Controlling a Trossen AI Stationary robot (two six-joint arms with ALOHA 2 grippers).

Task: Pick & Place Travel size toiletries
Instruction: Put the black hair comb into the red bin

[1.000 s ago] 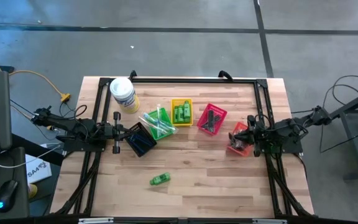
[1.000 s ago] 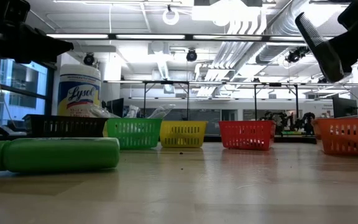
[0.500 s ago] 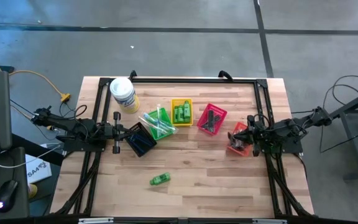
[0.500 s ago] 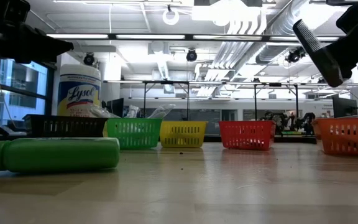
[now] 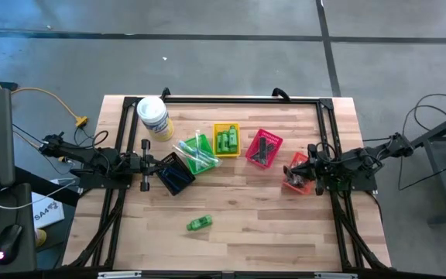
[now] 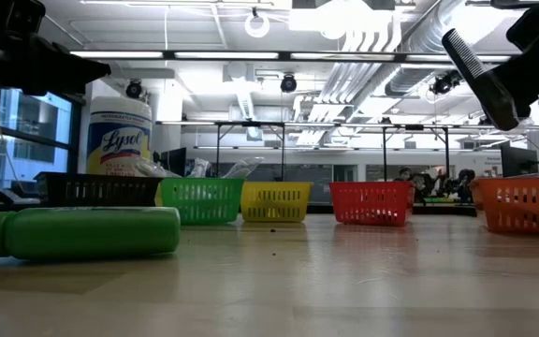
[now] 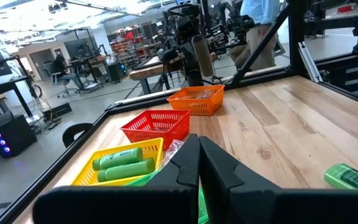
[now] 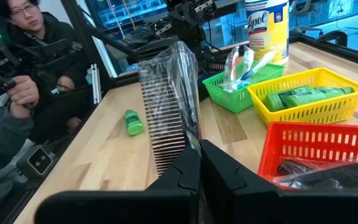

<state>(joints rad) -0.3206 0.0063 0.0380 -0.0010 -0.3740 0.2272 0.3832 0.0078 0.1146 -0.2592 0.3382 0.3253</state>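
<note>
My right gripper (image 8: 199,163) is shut on a black comb (image 8: 168,106) in a clear wrapper, at the table's right side by the orange basket (image 5: 299,173); the low view shows the comb (image 6: 480,77) high above the tabletop. My left gripper (image 7: 198,155) is shut on nothing and waits at the table's left by the black basket (image 5: 175,173). One green bottle (image 5: 199,224) lies on its side on the bare wood toward the near edge. More green bottles lie in the yellow basket (image 5: 226,140), and clear tubes stick out of the green basket (image 5: 198,153). My right gripper pinches the comb's one end (image 8: 190,147) between its two fingers. The fingers reach roughly level toward the table's left. The comb rises from the fingertips with its teeth (image 8: 162,134) to one side, tilted in the low view and lifted clear of the table and the baskets.
A red basket (image 5: 263,148) with dark items stands between the yellow and orange ones. A white Lysol tub (image 5: 153,116) stands at the far left. A black frame (image 5: 238,99) rims the table. A person (image 8: 23,56) sits beyond the near edge. Bare wood lies in front of the baskets.
</note>
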